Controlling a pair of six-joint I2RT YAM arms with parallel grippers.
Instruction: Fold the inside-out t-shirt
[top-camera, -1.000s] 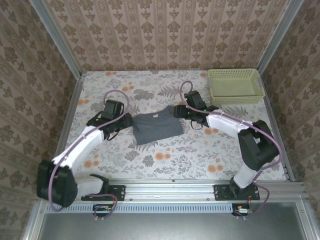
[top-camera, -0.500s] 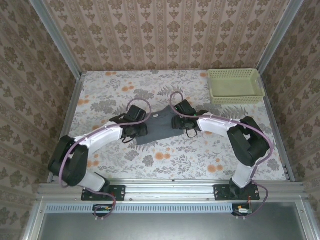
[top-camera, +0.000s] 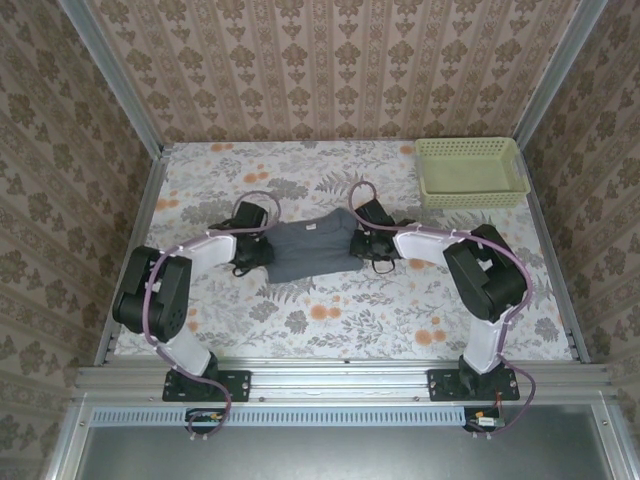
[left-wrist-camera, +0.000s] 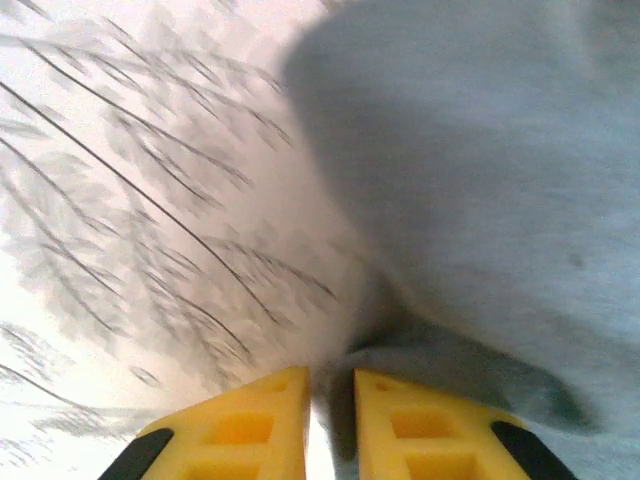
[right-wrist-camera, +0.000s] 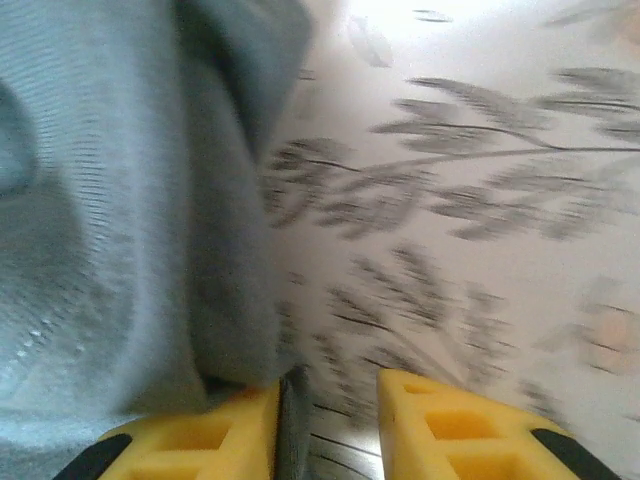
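- Two arms reach in low from either side of the inside-out t-shirt (top-camera: 310, 250). It lies near the middle of the floral surface (top-camera: 330, 320), bunched into a compact rough rectangle rather than spread out.
- The left end effector (left-wrist-camera: 330, 385) is down at the shirt's left edge. Its yellow fingers (left-wrist-camera: 240, 425) are nearly together with just a sliver between them, and a fold of fabric sits right at that gap. Honestly can't tell if it's pinching cloth or just sitting beside it.
- The right end effector (right-wrist-camera: 328, 392) is at the opposite edge with its fingers plainly apart. You can see the patterned surface between them, and the shirt's edge lies against the inner finger. It doesn't look clamped on anything.
- My guess at why they mirror each other: take both side edges at once so the cloth lifts evenly and folds over without skewing.
- Both point steeply down at the surface, which makes sense for getting a finger under a thin hem.
- A pale green basket (top-camera: 472, 170) sits in the far right corner, well apart from the shirt.
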